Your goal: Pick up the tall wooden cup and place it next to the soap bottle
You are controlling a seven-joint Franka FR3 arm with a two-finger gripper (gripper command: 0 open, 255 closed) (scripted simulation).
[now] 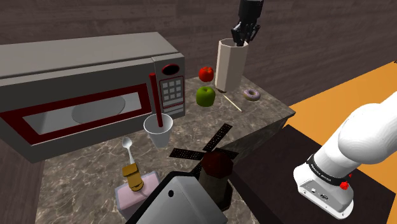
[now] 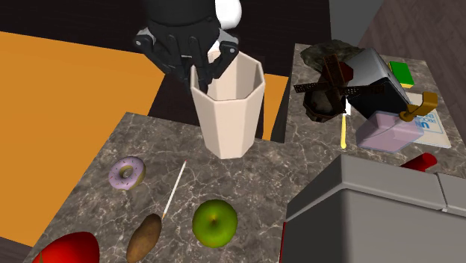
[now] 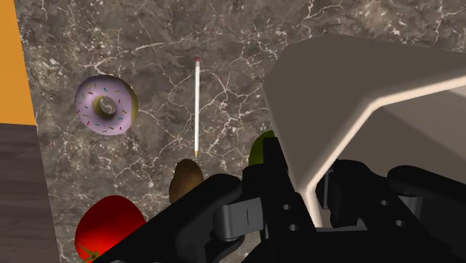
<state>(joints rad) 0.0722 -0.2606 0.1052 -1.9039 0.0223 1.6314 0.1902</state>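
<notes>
The tall cup [image 1: 229, 67] [image 2: 228, 119] [image 3: 358, 82] is plain beige with faceted sides and is held upright above the far end of the marble counter [image 1: 267, 114]. My black gripper [image 1: 240, 41] [image 2: 203, 71] [image 3: 310, 187] comes down on its rim, one finger outside the wall and one inside, shut on the wall. The cup's base is clear of the counter. The soap bottle [image 1: 133, 184] [image 2: 388, 131], pink with a gold pump, sits at the counter's near end by the stand.
Around the cup lie a green apple [image 1: 205, 96], a red fruit [image 1: 205, 74], a sprinkled donut [image 1: 252, 95] and a pencil [image 3: 196, 104]. A microwave [image 1: 76, 89] fills the shoulder view's left. A white cup [image 1: 157, 132], a spoon [image 1: 128, 147] and a dark windmill model [image 1: 213, 156] stand mid-counter.
</notes>
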